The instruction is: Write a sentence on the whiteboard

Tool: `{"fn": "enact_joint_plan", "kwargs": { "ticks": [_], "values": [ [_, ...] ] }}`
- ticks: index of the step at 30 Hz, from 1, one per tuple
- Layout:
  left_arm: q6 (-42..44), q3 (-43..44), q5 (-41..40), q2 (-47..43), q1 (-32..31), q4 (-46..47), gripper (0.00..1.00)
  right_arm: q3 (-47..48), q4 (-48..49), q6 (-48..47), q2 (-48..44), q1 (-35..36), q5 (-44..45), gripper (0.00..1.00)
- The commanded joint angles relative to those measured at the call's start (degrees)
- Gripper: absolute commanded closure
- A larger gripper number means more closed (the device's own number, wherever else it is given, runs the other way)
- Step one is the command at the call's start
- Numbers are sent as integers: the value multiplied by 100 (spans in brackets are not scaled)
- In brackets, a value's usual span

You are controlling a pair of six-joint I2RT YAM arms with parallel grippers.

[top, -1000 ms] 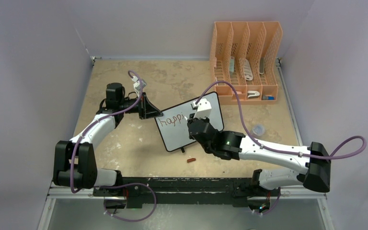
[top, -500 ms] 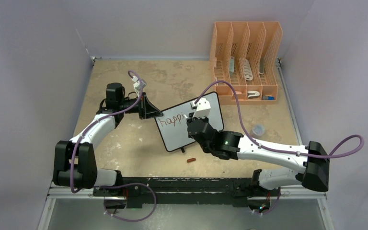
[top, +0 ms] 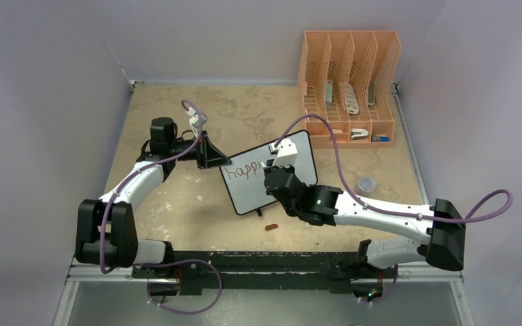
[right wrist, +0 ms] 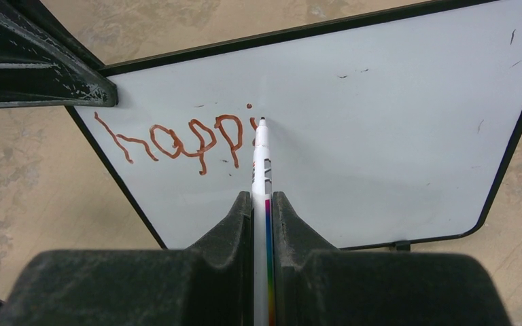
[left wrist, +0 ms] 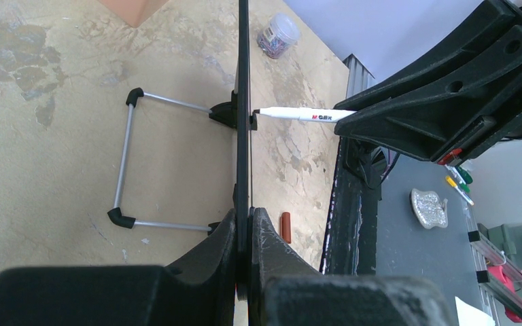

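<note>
One whiteboard (top: 248,191) stands mid-counter (top: 177,204), and its sentence (right wrist: 177,139) reads only "happi". Also there: one marker (right wrist: 261,153), one loose cap (top: 270,227), one four-slot orange organizer (top: 349,88) and one small jar (top: 366,183). The left arm reaches in from the left, and its left pincer (left wrist: 245,219) pinches the board's edge. The right arm stretches across from the right, its right pincer (right wrist: 262,202) clamped on the marker, whose tip is at the board.

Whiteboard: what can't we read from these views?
- Top external: right gripper covers the end of the red-brown lettering on the white black-framed whiteboard.
- Left wrist: board edge-on, writing face hidden.
- Right wrist: white marker, rear barrel hidden between shut jaws.
- Top external: orange slotted organiser, contents too small.
</note>
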Motion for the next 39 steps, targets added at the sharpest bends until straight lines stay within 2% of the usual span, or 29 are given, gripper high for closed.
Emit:
{"fn": "enact_joint_plan", "kwargs": {
  "ticks": [1,12,28,39],
  "values": [
    [184,40,-13,99,-123,-226,100,-14,252,-62,42,-61,279,100],
    [184,41,-7,95,-123,-226,100,-36,247,-59,124,-132,208,100],
    [184,42,-29,108,-123,-220,100,13,-374,290,121,-134,-120,100],
    [184,37,-28,107,-123,-224,100,-13,-442,312,116,-138,-200,100]
  ]
}}
